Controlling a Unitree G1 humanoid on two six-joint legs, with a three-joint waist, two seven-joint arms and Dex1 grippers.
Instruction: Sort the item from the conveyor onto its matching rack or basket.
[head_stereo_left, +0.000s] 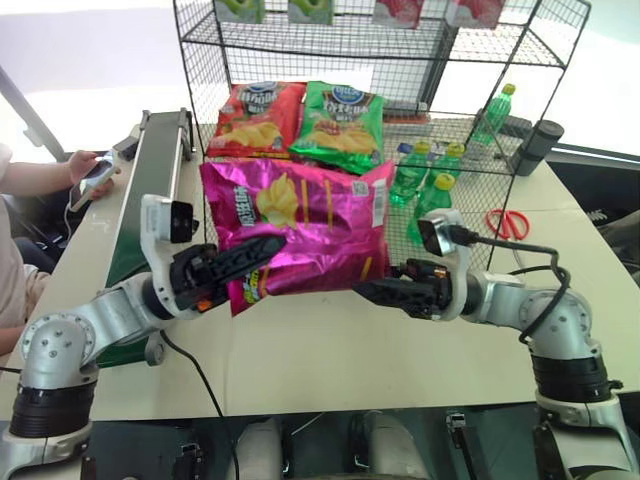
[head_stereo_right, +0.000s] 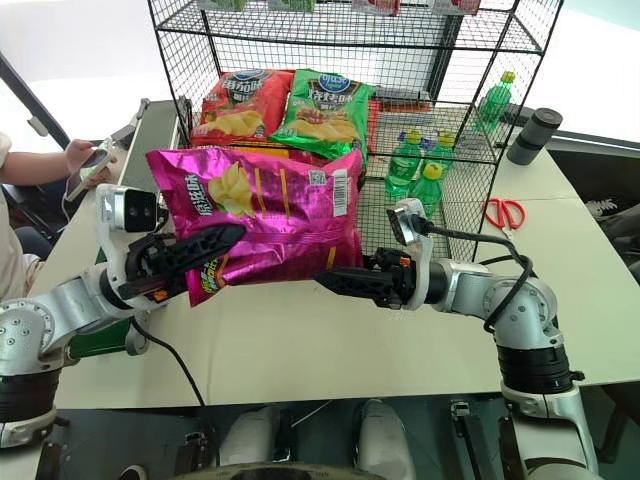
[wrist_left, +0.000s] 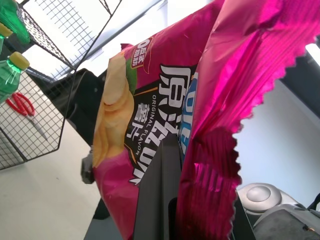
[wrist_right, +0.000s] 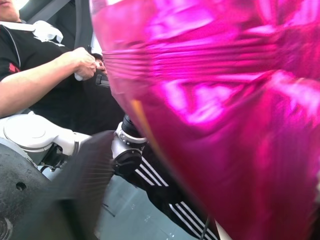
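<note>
1. Leftmost, the conveyor (head_stereo_left: 150, 190) runs along the table's left side w/ nothing visible on the stretch of belt in sight. Pick-up looks done. A person's hand (head_stereo_left: 85, 168) holds a small device just beside its far end.
2. Left gripper (head_stereo_left: 243, 262) is clamped on the pink bag (head_stereo_left: 300, 230) at its lower left part. One black finger lies across the printed front, and the left wrist view shows foil pinched tight against a finger. Fingers closed down on the bag, no gap visible.
3. Bag is off the table, held up roughly upright btwn the two arms, in front of the wire rack (head_stereo_left: 400, 60). Not touching the rack as far as I can tell.
4. Right gripper (head_stereo_left: 378, 291) sits at the bag's lower right edge, fingers pointing left toward it. The right wrist view has foil pressed close past one finger, but whether the fingers have bitten on or are just beside the edge I cannot tell. Looks like a 2nd grip or a handover is being set up, prob. mid-way.
5. On the rack, a red crisp bag (head_stereo_left: 255, 118) and a green crisp bag (head_stereo_left: 342, 125) lie side by side on the middle tier behind the pink one. Green bottles (head_stereo_left: 425, 175) stand in the section to their right, scissors (head_stereo_left: 508, 222) on the table further right.
6. Left to do, my read: settle the grip, carry the bag fwd to the crisp tier, set it w/ the other bags, let go. Roughly half done.
</note>
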